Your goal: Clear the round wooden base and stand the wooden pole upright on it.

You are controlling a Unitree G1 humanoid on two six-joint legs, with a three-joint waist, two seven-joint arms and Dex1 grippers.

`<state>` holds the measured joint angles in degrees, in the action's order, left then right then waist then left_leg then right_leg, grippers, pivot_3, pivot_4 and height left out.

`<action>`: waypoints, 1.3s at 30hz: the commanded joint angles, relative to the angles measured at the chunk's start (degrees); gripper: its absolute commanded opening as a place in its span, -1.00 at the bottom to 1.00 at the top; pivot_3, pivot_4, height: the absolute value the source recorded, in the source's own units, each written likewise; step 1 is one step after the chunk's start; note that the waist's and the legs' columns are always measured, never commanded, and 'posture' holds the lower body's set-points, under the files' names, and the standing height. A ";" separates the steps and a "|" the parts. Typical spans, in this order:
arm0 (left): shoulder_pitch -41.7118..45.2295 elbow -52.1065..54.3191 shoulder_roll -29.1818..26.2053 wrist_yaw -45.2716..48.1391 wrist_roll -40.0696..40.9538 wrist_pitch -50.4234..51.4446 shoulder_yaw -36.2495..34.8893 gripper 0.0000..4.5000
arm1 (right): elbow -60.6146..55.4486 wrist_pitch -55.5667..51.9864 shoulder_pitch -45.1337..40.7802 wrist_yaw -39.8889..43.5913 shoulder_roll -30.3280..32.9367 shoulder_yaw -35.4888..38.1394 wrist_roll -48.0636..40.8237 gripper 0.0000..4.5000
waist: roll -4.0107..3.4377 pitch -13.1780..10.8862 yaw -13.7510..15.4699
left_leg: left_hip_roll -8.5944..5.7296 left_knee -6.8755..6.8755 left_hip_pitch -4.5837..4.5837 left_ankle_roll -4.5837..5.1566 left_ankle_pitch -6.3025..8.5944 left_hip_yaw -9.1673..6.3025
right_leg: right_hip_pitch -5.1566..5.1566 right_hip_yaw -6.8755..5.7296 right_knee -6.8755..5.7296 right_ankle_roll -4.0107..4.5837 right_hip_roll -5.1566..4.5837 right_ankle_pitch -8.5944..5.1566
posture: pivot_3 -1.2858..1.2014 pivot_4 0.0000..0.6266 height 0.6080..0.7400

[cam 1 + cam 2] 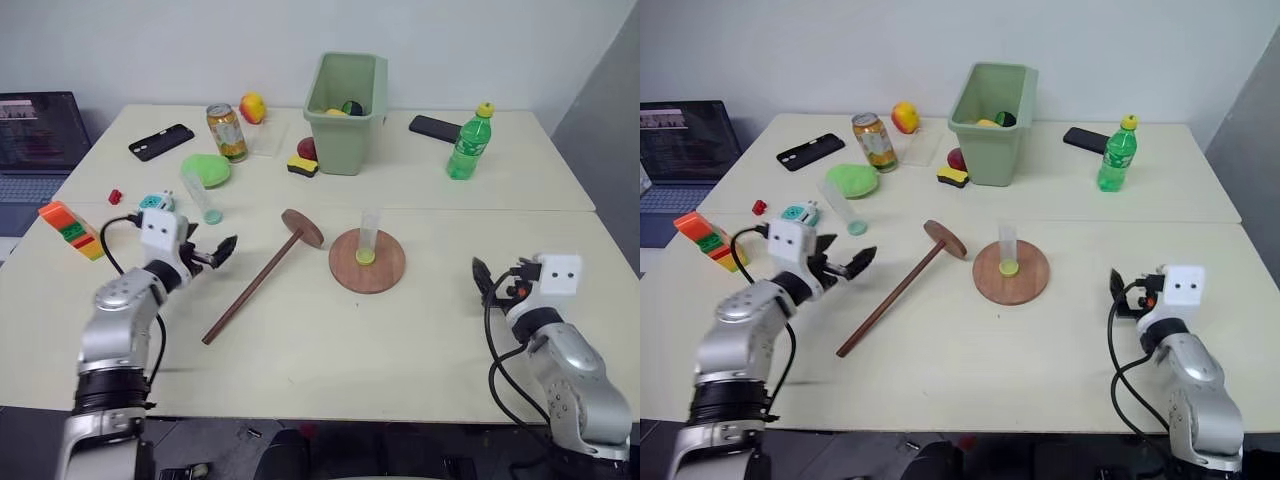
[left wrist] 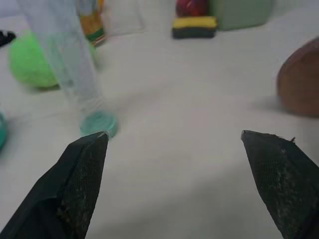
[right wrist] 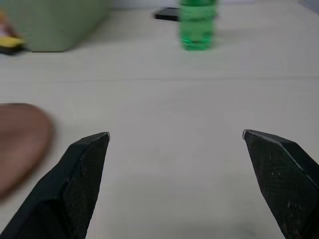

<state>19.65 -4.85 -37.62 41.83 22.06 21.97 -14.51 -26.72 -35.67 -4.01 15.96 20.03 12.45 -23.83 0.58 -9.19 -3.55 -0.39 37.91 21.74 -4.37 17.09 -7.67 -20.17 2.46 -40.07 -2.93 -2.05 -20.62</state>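
The round wooden base (image 1: 385, 270) lies flat at the table's middle. A clear tube with a yellow-green bottom (image 1: 368, 238) stands upright on its centre. Just left of it, the wooden pole (image 1: 255, 287) lies on the table, its dark disc end (image 1: 303, 228) tilted up beside the base. My left gripper (image 1: 215, 252) hovers open and empty left of the pole, pointing toward it. At the right, my right gripper (image 1: 495, 280) is open and empty, well clear of the base (image 3: 20, 137).
A second clear tube with a teal bottom (image 1: 200, 195) stands near my left gripper. Behind are a green bin (image 1: 345, 100), drink can (image 1: 227, 132), green bottle (image 1: 470, 142), two phones, a sponge (image 1: 302, 166) and a green lump (image 1: 206, 170). A laptop (image 1: 40, 140) and toy block (image 1: 70, 230) sit far left.
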 commanded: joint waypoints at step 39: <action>1.54 23.59 -3.94 14.51 11.86 6.55 7.79 1.00 | 18.46 7.35 -24.14 10.80 -7.78 -16.94 2.56 -0.35 | 0.00 -0.03 -0.20 | 0.00 0.00 0.05 0.00 0.00 -0.01 | -0.05 -0.04 0.07 0.00 0.00 0.00 | 0.03 -0.52 1.00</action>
<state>20.32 17.88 -41.65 56.76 33.98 29.54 -6.49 -8.18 -29.82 -27.36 26.19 12.45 -4.54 -21.48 0.58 -9.22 -3.75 -0.40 37.92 21.79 -4.37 17.09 -7.68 -20.22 2.42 -40.00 -2.93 -2.05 -20.63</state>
